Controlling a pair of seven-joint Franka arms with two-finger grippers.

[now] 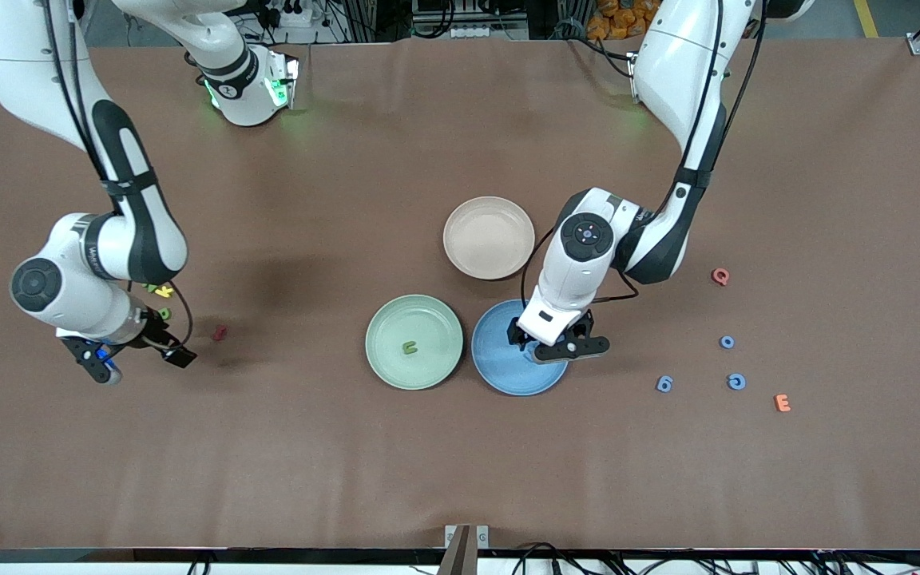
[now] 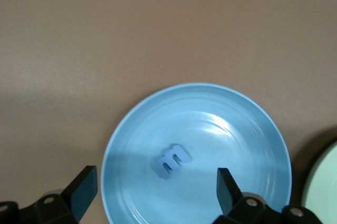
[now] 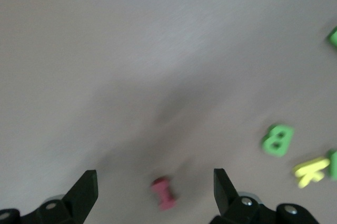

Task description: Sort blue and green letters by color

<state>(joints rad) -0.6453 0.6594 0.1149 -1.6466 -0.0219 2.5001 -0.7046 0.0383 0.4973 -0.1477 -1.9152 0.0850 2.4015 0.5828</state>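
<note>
Blue letter [image 2: 171,161] lies loose in the blue plate [image 2: 253,129] under your wide-open left gripper [image 2: 152,190]; descending could nudge it; right gripper [image 3: 155,192], also spread, moves.

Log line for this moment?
left claw: open over blue plate | blue letter: in plate | right claw: open, moving

A high front camera faces both arm bases across the brown table [image 1: 348,447], while the left wrist camera looks down closely on the shared round blue plate [image 2: 253,145] and the right wrist camera on tabletop with scattered letters.
</note>
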